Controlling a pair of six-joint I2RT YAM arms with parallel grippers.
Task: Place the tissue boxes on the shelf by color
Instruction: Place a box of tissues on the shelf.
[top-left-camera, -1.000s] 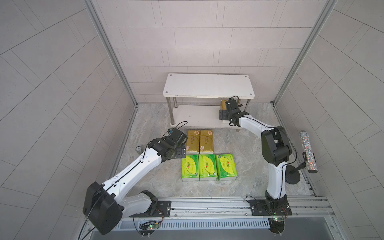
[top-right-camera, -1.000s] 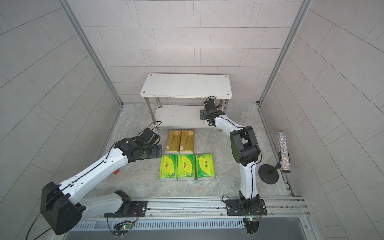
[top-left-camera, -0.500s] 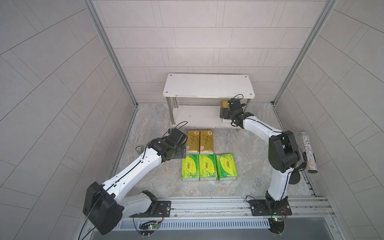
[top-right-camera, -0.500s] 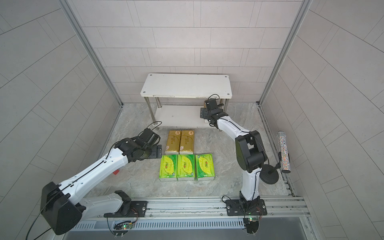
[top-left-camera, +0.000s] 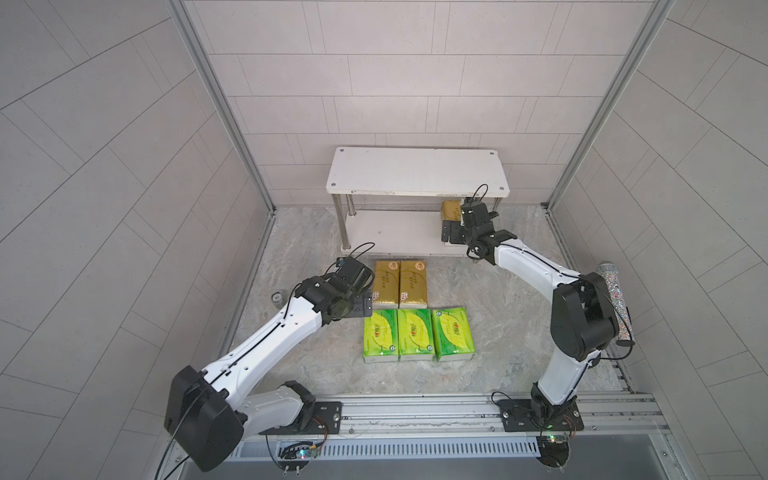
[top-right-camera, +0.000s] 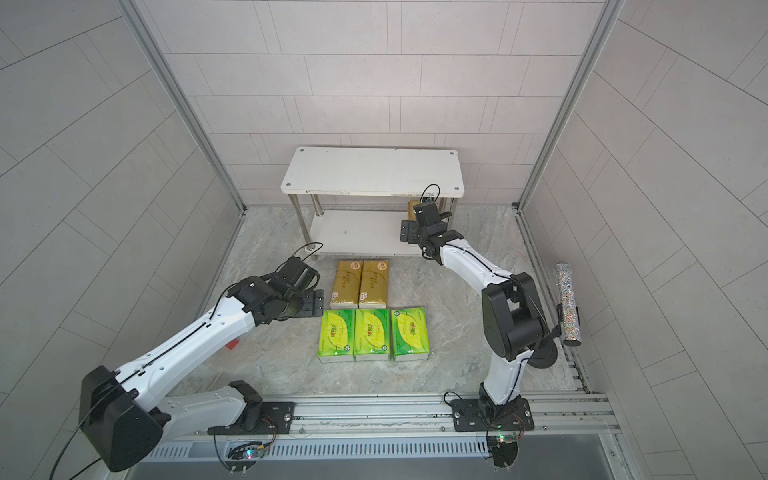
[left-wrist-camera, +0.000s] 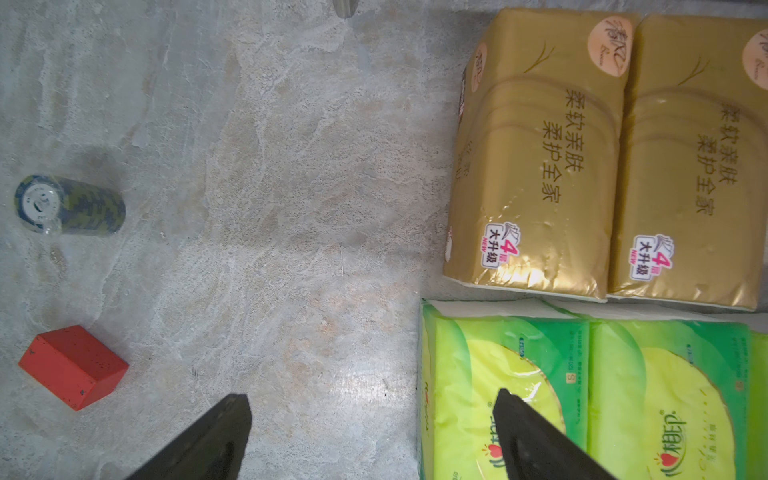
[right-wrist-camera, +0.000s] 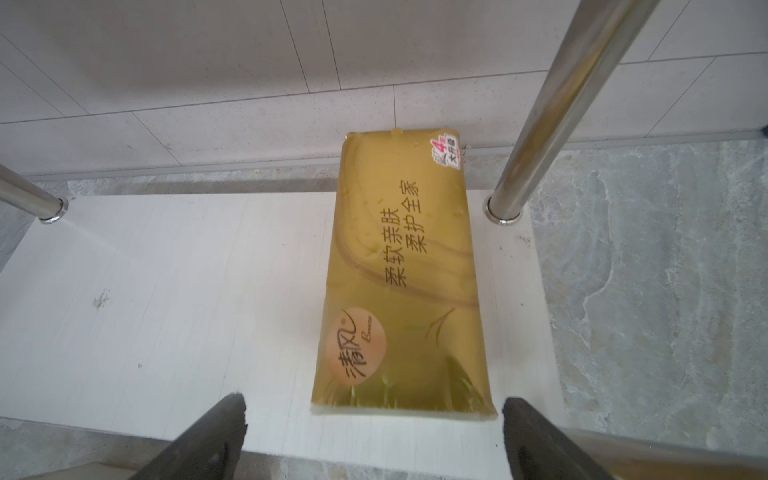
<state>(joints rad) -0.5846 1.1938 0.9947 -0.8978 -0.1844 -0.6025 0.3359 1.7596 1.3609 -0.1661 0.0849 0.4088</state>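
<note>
Grey marbled floor (top-left-camera: 498, 324) runs between tiled walls (top-left-camera: 395, 83), and the shelf (top-left-camera: 417, 170) stands against the back one. We see one gold pack (right-wrist-camera: 403, 282) lying flat on its lower board (right-wrist-camera: 166, 291), at the right-hand end, long axis running front to back; the right gripper (right-wrist-camera: 374, 401) sits just off its near end, jaws spread wider than the pack and clear of it. Five packs lie on the floor: two gold ones (top-left-camera: 386, 284) side by side, three green ones (top-left-camera: 414, 338) in a row nearer our bases, all with long axes pointing toward the shelf. Our left gripper (left-wrist-camera: 370, 395) is the nearer, jaws wide apart, one finger (left-wrist-camera: 536, 444) over the end green pack (left-wrist-camera: 465, 374), the other over bare floor. We judge it must shift sideways so the jaws straddle a pack's short width
</note>
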